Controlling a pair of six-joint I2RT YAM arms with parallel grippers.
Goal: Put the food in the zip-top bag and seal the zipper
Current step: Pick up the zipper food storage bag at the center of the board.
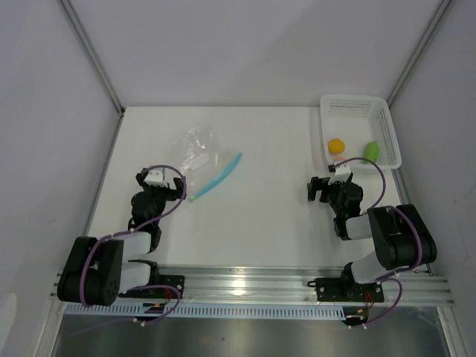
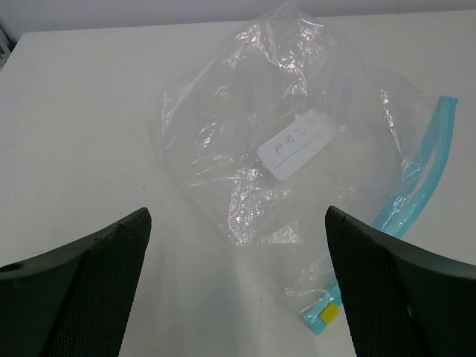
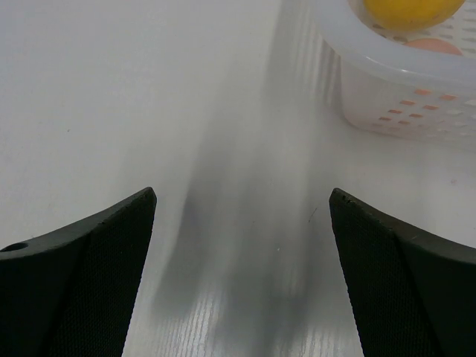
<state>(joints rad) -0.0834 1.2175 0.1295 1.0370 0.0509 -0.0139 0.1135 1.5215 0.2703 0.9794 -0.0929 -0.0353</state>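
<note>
Left gripper (image 2: 238,214) is hovering wide apart by the zip-top bag (image 2: 260,126); right gripper (image 3: 242,195), equally spread, is facing the white basket (image 1: 357,104) holding the orange piece (image 1: 336,146) and green piece (image 1: 371,151).

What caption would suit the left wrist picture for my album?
Open fingers hover before a crinkled clear bag, its teal zipper at right.
</note>
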